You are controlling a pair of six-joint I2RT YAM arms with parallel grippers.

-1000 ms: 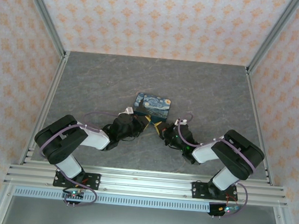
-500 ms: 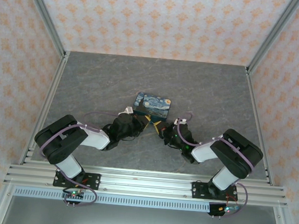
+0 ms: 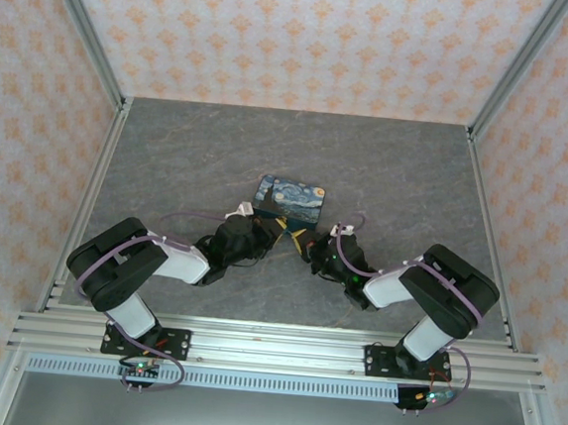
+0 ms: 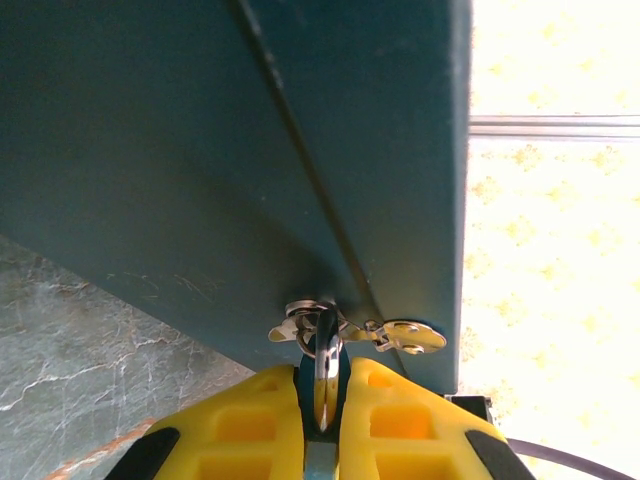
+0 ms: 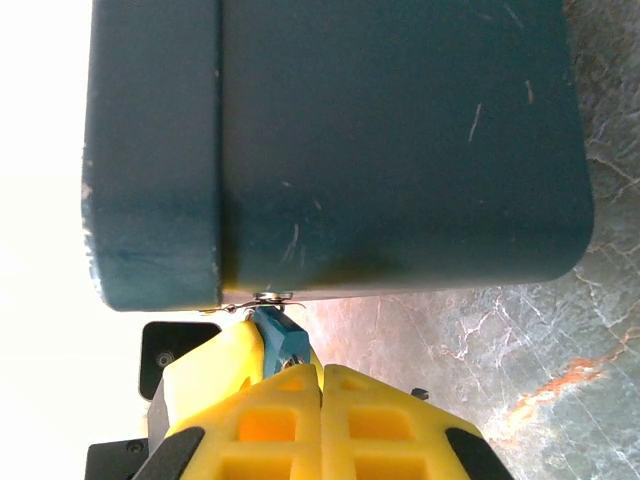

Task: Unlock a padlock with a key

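Padlock (image 3: 290,199) looked stiff and heavy, left pincer (image 4: 325,385) clamped on its body at seven o'clock, right pincer (image 5: 295,358) nipping the tiny, likely slippery key (image 5: 275,330) at five.

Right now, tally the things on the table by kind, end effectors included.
Dark-blue rectangular starry-night tin box: 1
Small key: 1
Small teal padlock: 1
Yellow-fingered end effectors: 2 (left end effector, right end effector)
Total: 5

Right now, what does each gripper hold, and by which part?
The right gripper pinches the key. The left gripper pinches the padlock by its body.
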